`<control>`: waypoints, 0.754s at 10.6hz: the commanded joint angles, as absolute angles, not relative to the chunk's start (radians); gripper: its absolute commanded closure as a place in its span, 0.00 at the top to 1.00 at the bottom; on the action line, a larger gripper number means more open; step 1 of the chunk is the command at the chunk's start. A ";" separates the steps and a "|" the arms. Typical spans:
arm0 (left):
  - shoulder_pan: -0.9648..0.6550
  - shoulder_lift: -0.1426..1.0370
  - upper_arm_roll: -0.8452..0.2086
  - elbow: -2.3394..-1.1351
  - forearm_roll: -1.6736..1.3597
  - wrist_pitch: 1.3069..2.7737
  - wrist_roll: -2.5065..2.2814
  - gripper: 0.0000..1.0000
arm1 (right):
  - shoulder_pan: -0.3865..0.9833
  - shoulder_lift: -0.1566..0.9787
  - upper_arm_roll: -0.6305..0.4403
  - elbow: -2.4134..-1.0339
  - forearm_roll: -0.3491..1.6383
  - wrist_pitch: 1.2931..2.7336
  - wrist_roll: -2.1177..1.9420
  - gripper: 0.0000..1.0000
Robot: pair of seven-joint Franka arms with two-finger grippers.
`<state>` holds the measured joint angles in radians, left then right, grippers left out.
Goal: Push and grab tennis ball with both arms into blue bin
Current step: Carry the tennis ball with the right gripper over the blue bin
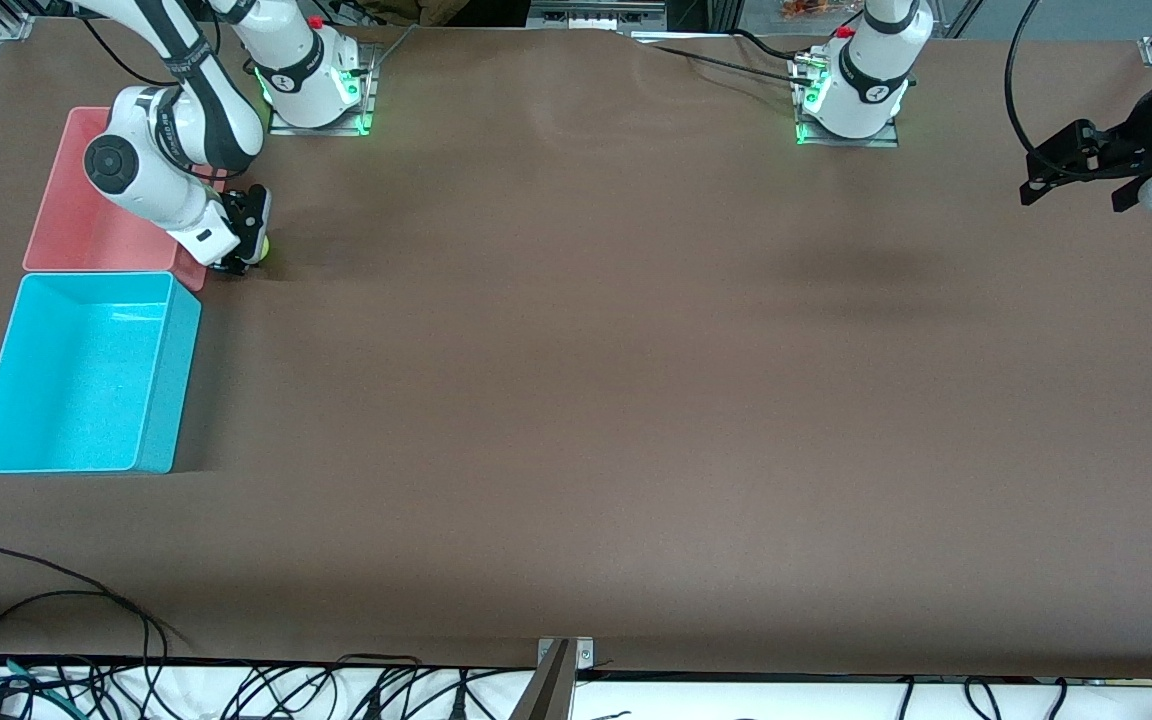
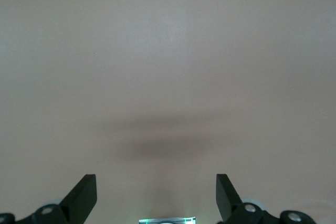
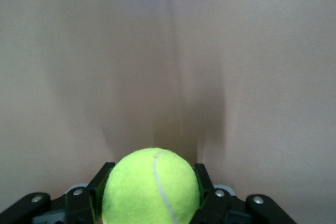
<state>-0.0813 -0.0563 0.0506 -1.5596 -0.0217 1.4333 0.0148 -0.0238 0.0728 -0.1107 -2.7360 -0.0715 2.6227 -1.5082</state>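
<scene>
The yellow-green tennis ball (image 3: 151, 187) sits between the fingers of my right gripper (image 1: 248, 240), which is shut on it. In the front view the ball (image 1: 262, 246) shows just past the fingers, low over the table beside the pink bin's corner. The blue bin (image 1: 151, 420) stands nearer the front camera than the pink bin, at the right arm's end of the table. My left gripper (image 1: 1076, 180) is open and empty, held above the table at the left arm's end; its wrist view shows its two fingertips (image 2: 84, 195) wide apart over bare table.
A pink bin (image 1: 66, 240) stands beside the blue bin, farther from the front camera, partly covered by the right arm. Cables lie along the table's front edge. Brown table surface (image 1: 586, 400) stretches between the arms.
</scene>
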 commanded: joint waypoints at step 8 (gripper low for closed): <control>-0.081 -0.048 0.057 -1.540 -0.037 1.427 0.020 1.00 | -0.041 0.132 -0.010 -2.036 0.059 1.868 -1.177 0.18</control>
